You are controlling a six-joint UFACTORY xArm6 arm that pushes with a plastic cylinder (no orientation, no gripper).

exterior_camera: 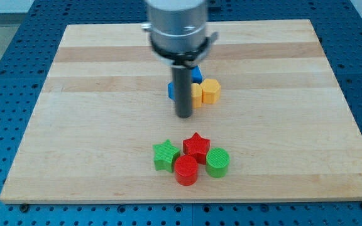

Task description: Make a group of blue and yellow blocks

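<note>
My tip (184, 116) rests on the wooden board (93, 125), just below a tight cluster of blue and yellow blocks near the board's middle. The rod hides part of that cluster. A yellow hexagonal block (211, 91) is at the cluster's right. Another yellow block (196, 95) touches it on its left, partly hidden by the rod. A blue block (197, 75) shows above them, and another blue block (171, 90) peeks out left of the rod. Their shapes cannot be made out.
A second cluster lies toward the view's bottom: a green star (165, 155), a red star (197, 146), a red cylinder (185, 170) and a green cylinder (217, 162), all touching. The board sits on a blue perforated table (5, 50).
</note>
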